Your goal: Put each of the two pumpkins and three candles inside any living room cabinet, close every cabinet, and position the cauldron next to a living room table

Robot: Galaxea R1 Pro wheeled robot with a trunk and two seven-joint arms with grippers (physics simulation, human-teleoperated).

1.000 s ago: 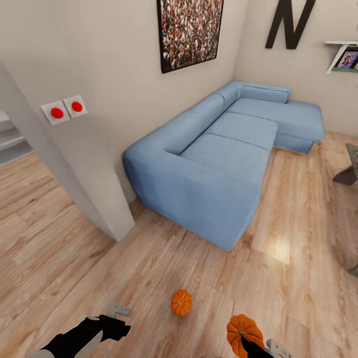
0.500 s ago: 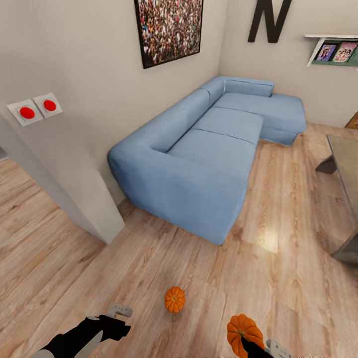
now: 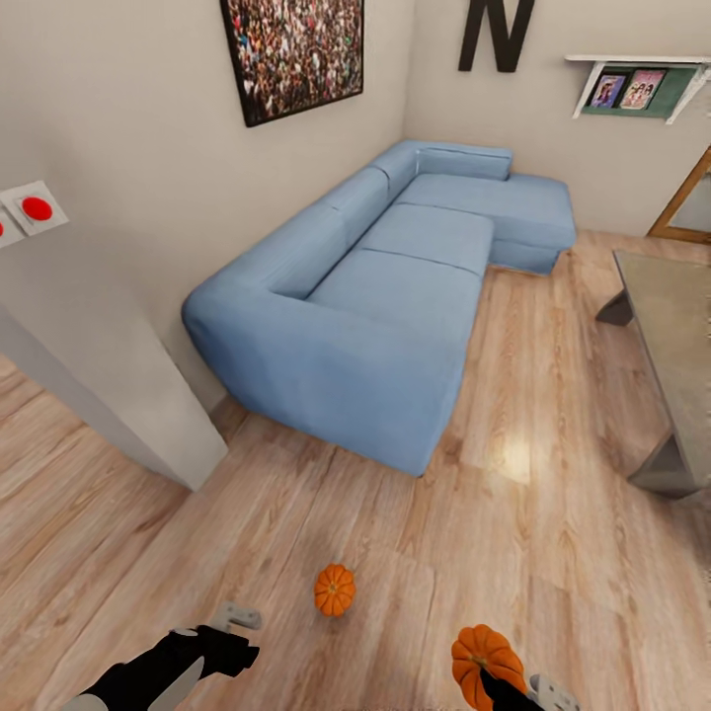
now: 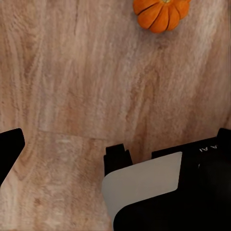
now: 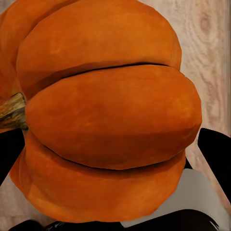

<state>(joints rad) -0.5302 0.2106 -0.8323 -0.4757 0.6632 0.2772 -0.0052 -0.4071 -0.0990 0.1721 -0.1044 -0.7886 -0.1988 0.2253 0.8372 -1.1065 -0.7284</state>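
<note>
The right gripper (image 3: 491, 683) is clamped on one pumpkin (image 3: 482, 660). The left gripper (image 3: 229, 622) hangs spread and empty beside the second pumpkin (image 3: 335, 590) on the floor (image 3: 533, 553), short of the blue sofa (image 3: 375, 296). Judged from this, nothing is stowed yet.

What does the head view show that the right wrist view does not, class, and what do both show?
Head view alone: the blue sofa, the grey table, a second pumpkin lying on the floor, and the left gripper. Right wrist view alone: the held pumpkin's ribs and brown stem close up, between dark finger parts. Both share: that held pumpkin in the right gripper and the wooden floor.
</note>
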